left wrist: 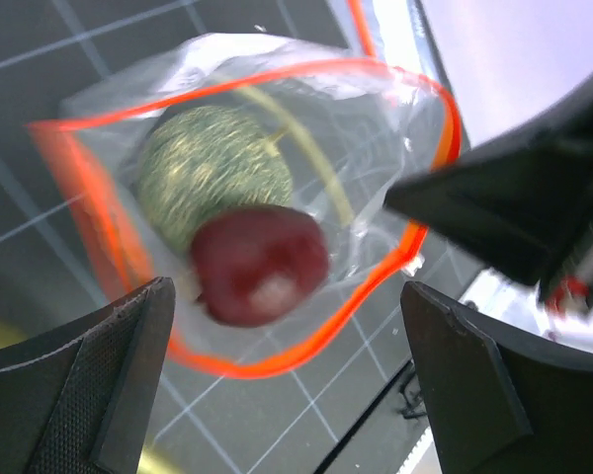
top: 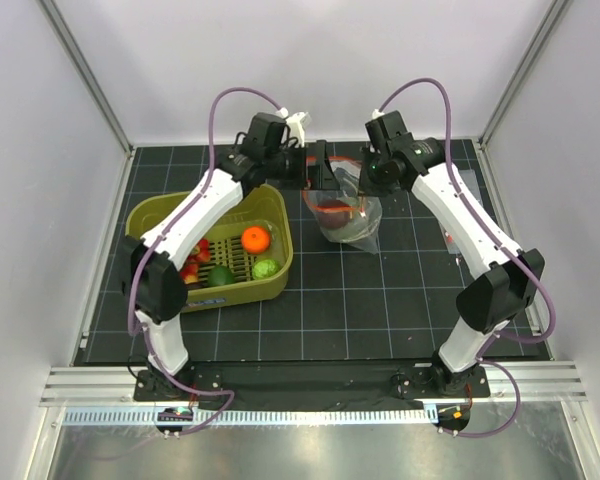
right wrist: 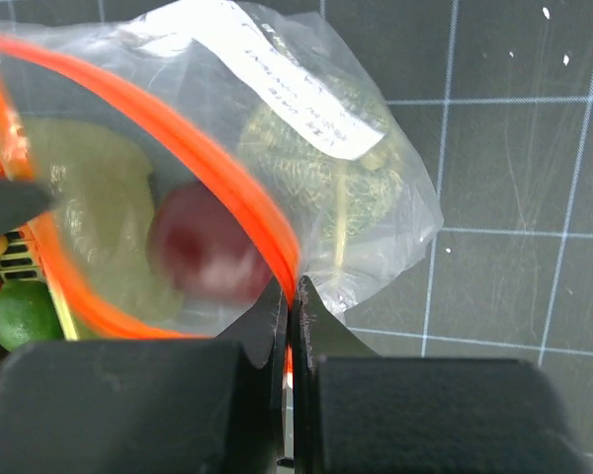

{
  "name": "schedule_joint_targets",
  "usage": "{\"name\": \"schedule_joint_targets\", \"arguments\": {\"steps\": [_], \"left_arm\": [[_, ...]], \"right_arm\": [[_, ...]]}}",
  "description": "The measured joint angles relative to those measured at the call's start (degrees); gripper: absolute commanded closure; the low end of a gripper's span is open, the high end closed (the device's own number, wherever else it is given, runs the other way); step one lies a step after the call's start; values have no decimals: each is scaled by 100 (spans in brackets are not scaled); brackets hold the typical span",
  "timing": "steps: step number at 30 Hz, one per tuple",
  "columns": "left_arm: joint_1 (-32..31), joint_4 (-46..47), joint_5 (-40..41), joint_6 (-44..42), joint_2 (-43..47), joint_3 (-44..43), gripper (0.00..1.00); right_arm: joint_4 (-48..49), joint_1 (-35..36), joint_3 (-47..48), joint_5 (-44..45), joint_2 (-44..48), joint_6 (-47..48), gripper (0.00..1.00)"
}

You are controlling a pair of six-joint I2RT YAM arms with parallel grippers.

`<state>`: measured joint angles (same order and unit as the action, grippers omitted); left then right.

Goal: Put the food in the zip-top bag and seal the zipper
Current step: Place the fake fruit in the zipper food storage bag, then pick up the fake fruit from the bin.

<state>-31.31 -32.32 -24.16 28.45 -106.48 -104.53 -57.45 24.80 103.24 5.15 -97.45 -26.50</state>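
Where the zip-top bag [top: 348,218] stands open, a pale-green fruit [left wrist: 212,173] lies inside and a blurry dark red one [left wrist: 260,264] sits at its mouth. The right gripper [right wrist: 293,296] pinches the zipper [right wrist: 227,173] tight. The left gripper [left wrist: 287,326], spread wide and empty, is right above. The green basket [top: 242,291] stands beside.

The clear zip-top bag [left wrist: 376,128] has an orange-red zipper [right wrist: 227,186] and a white label [right wrist: 287,79] with dark writing. Inside are a pale-green, net-mottled melon [left wrist: 212,168] and a dark red-purple fruit [left wrist: 262,262]. To the left, the olive-green basket [top: 242,290] shows a bright orange [top: 256,239], a green fruit [top: 266,268] and red pieces [top: 198,250]. The table [top: 380,310] is black with a pale grid.
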Motion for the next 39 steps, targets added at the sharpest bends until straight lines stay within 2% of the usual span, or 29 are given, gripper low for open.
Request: {"name": "schedule_joint_targets", "arguments": {"steps": [6, 14, 18, 22, 26, 35, 39], "left_arm": [[-4, -417, 619, -50, 1119, 798, 0], [61, -894, 1624, -83, 1663, 1248, 0], [369, -1360, 2214, -2, 1930, 1596, 0], [892, -1440, 2312, 116, 2203, 2286, 0], [1080, -1545, 2275, 105, 1989, 2358, 0], [1038, -1823, 1917, 120, 341, 2055, 0], [1040, -1720, 1915, 138, 81, 2017, 0]], "right_arm": [[48, -153, -337, -44, 186, 0, 99], [98, -232, -409, -90, 201, 0, 99], [136, -245, -535, -146, 219, 0, 99], [177, -245, -634, -214, 219, 0, 99], [197, -245, -664, -260, 219, 0, 99], [319, -245, -761, -348, 223, 4, 99], [337, -251, -782, -363, 225, 7, 99]]}}
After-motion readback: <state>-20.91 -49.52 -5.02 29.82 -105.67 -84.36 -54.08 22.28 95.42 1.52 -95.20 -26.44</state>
